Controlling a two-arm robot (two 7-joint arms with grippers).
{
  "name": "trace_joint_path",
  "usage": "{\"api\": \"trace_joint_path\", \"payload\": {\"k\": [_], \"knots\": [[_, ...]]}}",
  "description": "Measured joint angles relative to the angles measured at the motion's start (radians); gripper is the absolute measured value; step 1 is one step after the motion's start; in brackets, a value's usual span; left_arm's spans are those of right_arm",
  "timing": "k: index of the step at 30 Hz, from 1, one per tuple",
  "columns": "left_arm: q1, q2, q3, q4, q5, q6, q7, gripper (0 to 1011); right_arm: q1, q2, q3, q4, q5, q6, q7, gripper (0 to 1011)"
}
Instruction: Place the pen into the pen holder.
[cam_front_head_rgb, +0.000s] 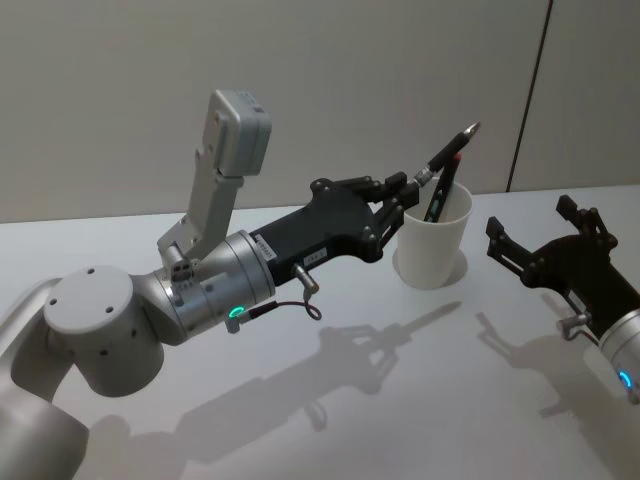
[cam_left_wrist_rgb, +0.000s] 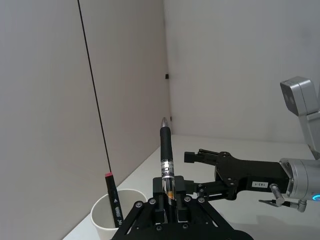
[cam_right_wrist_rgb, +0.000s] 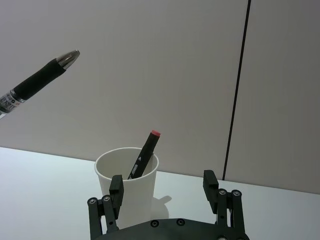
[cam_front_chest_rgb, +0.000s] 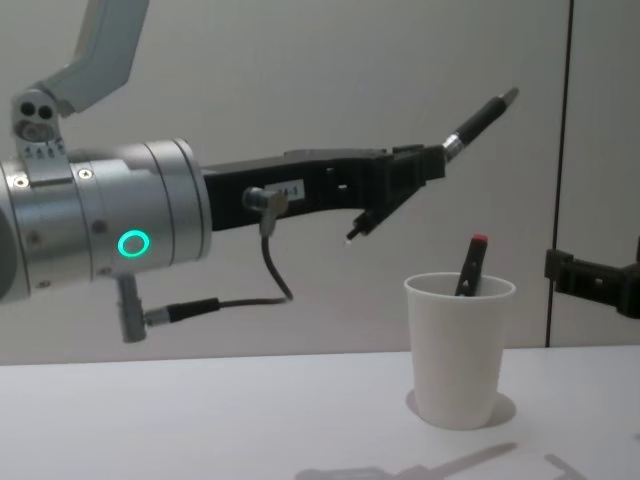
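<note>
- Fingers of the left gripper (cam_front_head_rgb: 410, 188) are clamped on the back end of the pen (cam_front_head_rgb: 447, 155). In my left wrist view the barrel sits pinched between them and sticks straight out ahead.
- The pen is up in the air and tilted, with its writing tip pointing up and away from the robot. In the chest view it hangs above the pen holder (cam_front_chest_rgb: 455, 350), well clear of the rim. I cannot tell whether it lines up with the opening.
- The right gripper (cam_front_head_rgb: 529, 214) hovers idle to the right of the holder, fingers spread wide and holding nothing.
- Progress, as I judge it: the pick-up is done and the carry is about finished. What is left is to tip the pen toward vertical, bring it down through the opening and let go.
- A black marker (cam_front_chest_rgb: 472, 262) with a red cap leans inside the holder, so I would aim for the free side of the opening.
- The holder is a plain white paper cup, tapered, with a rolled rim, standing upright on the table (cam_front_chest_rgb: 250, 420). It looks light, and I expect a nudge at the rim would tip or slide it.
- The pen has a matte black rubbery grip, a shiny metal cone at the tip and a clear section with a printed label near the fingers.
- The table is smooth, pale and matte.
</note>
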Motion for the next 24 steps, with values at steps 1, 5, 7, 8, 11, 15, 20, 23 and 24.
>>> {"api": "trace_joint_path", "payload": {"k": [1, 5, 7, 8, 11, 15, 20, 23, 24], "knots": [[0.000, 0.000, 0.000, 0.000, 0.000, 0.000, -0.001, 132, 0.000, 0.000, 0.000, 0.000, 0.000, 0.000, 0.000, 1002], [0.000, -0.001, 0.002, 0.001, 0.001, 0.002, -0.003, 132, 0.000, 0.001, 0.001, -0.001, 0.005, 0.000, 0.007, 1002], [-0.001, -0.001, 0.003, 0.001, 0.002, 0.002, -0.004, 131, -0.001, 0.003, 0.002, -0.002, 0.014, -0.001, 0.019, 1001], [-0.001, -0.001, 0.003, 0.001, 0.002, 0.003, -0.004, 132, -0.003, 0.005, 0.004, -0.004, 0.022, -0.003, 0.028, 1001], [-0.001, -0.002, 0.004, 0.001, 0.002, 0.003, -0.006, 132, -0.007, 0.009, 0.007, -0.008, 0.038, -0.005, 0.045, 1001], [-0.001, -0.002, 0.004, 0.002, 0.003, 0.004, -0.007, 132, -0.024, 0.024, 0.013, -0.026, 0.083, -0.010, 0.084, 1002], [-0.001, -0.002, 0.005, 0.002, 0.003, 0.004, -0.008, 132, -0.046, 0.040, 0.020, -0.046, 0.135, -0.014, 0.117, 1001], [-0.001, -0.003, 0.005, 0.002, 0.004, 0.004, -0.008, 132, -0.060, 0.049, 0.025, -0.059, 0.172, -0.016, 0.138, 1001], [-0.001, -0.003, 0.005, 0.002, 0.004, 0.005, -0.008, 132, -0.064, 0.051, 0.026, -0.062, 0.181, -0.016, 0.142, 1001]]}}
